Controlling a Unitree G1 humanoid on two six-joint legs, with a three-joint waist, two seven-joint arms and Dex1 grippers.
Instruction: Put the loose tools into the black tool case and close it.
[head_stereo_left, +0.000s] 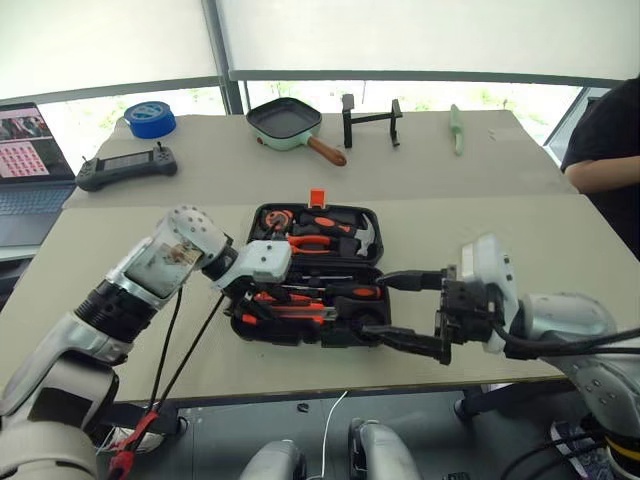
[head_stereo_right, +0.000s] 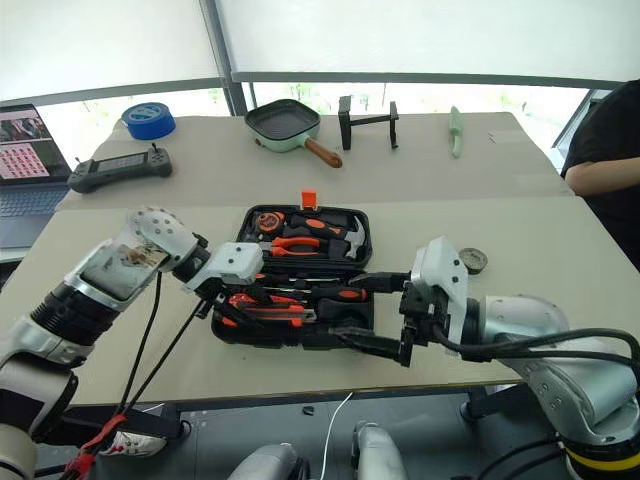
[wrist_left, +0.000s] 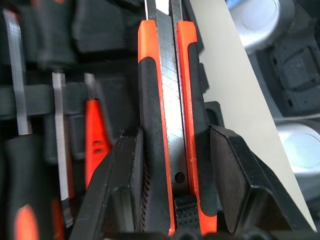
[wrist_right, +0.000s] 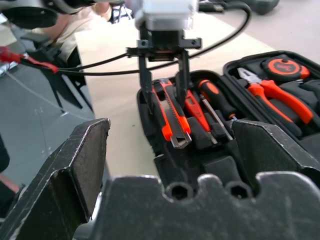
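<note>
Orange utility knife (wrist_left: 170, 125) | clamped in left tool (wrist_right: 162, 82) | at case (head_stereo_left: 262, 335) near edge

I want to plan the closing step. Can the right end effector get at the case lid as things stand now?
Probably yes. The right end effector is open beside the tool case, with nothing between. But the left end effector holds the utility knife over the case, so closing must wait.
</note>
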